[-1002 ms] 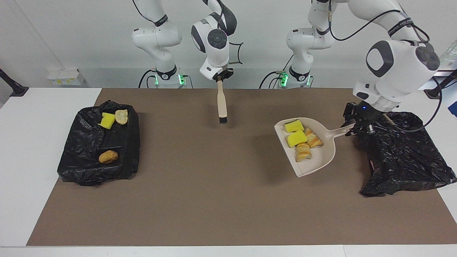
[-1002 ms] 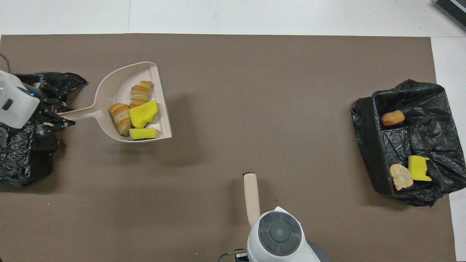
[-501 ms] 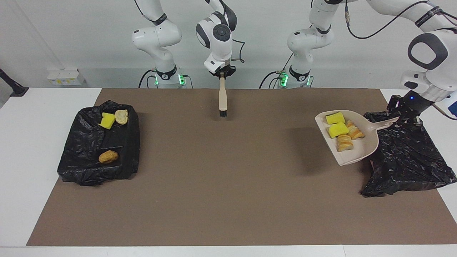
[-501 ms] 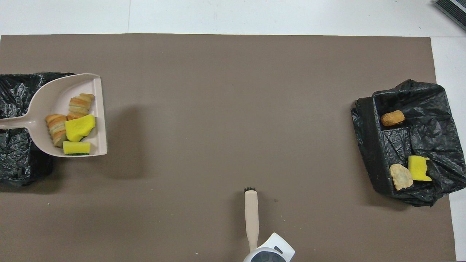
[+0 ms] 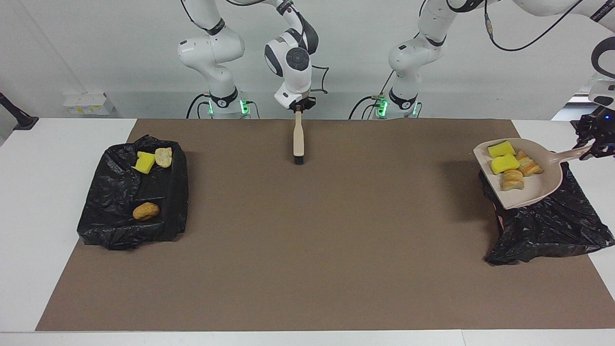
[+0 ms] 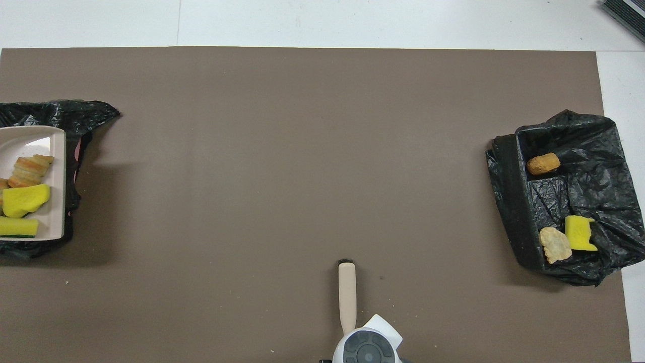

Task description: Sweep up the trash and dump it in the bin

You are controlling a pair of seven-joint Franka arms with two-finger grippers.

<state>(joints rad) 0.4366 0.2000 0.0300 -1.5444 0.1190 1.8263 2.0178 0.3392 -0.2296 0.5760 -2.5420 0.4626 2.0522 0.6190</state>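
Note:
The beige dustpan [image 5: 540,190] [image 6: 58,151] hangs tilted in the air over the black-bagged bin [image 5: 547,226] [image 6: 65,112] at the left arm's end of the table. It carries trash: two yellow sponge scraps [image 5: 504,164] [image 6: 24,199] and two bread-like lumps [image 5: 512,180] [image 6: 31,169]. My left gripper [image 5: 591,149] is shut on the dustpan's handle. My right gripper [image 5: 298,107] is shut on the end of a beige brush [image 5: 298,138] [image 6: 346,292]. The brush lies flat on the mat, with its black bristles pointing away from the robots.
A second black-bagged bin [image 5: 120,226] [image 6: 519,217] sits at the right arm's end. It holds a yellow scrap [image 5: 144,162], a tan lump [image 5: 164,156] and an orange lump [image 5: 145,211]. A brown mat [image 5: 307,250] covers the table.
The left arm has carried the loaded dustpan sideways from over the mat to over the bin at its end. The right arm has drawn the brush back toward the robots.

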